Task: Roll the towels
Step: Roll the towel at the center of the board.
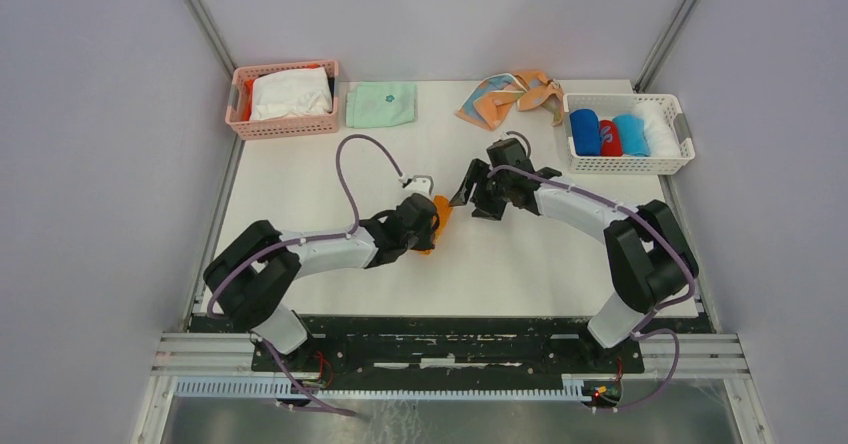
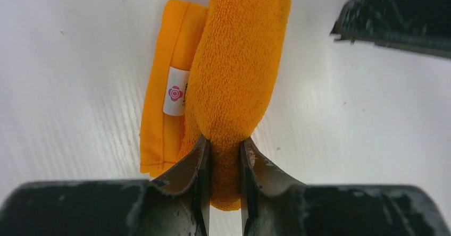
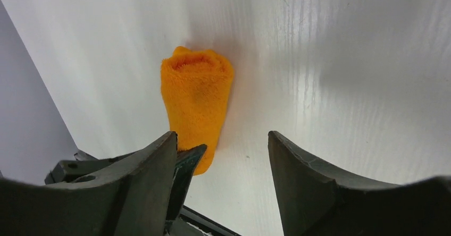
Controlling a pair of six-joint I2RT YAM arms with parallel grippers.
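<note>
Orange towel [image 2: 234, 76]: 1, rolled, pinched by left gripper [image 2: 224, 143] | right gripper [image 3: 220, 136] spread

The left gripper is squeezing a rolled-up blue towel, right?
Not quite. The towel is orange, not blue. The left wrist view shows the left gripper squeezing a rolled-up orange towel.

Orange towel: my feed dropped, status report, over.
Left gripper shut on orange towel, mostly rolled, labelled flap flat beside. Right gripper open, apart from it. Nothing blocking.
</note>
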